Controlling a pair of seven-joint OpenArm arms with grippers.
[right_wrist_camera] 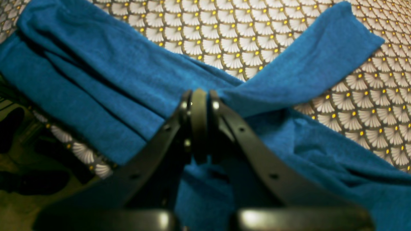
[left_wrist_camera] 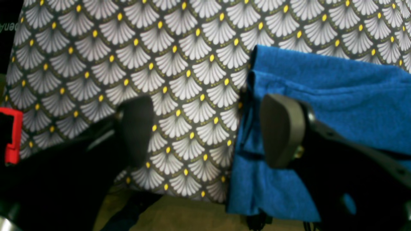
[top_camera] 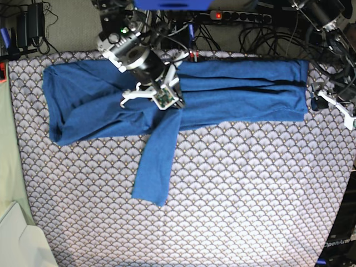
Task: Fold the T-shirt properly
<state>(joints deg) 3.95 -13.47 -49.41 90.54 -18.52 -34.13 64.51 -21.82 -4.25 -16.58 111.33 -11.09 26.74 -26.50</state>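
The blue T-shirt (top_camera: 233, 92) lies as a long folded band along the far side of the patterned table, with one sleeve (top_camera: 156, 161) trailing toward the middle. My right gripper (top_camera: 171, 103) is raised over the shirt where that sleeve leaves the body. In the right wrist view the gripper (right_wrist_camera: 199, 96) has its jaws together, and the shirt (right_wrist_camera: 106, 80) bunches at the tips. My left gripper (top_camera: 334, 108) is open at the shirt's right end. In the left wrist view the gripper (left_wrist_camera: 208, 131) has one finger (left_wrist_camera: 282, 128) over the shirt's edge (left_wrist_camera: 337, 96) and the other over the cloth.
The fan-patterned tablecloth (top_camera: 239, 200) covers the table. Cables and a power strip (top_camera: 239, 16) run behind the far edge. A pale sheet (top_camera: 19, 239) lies at the front left corner. A red part (left_wrist_camera: 11, 134) shows at the left of the left wrist view.
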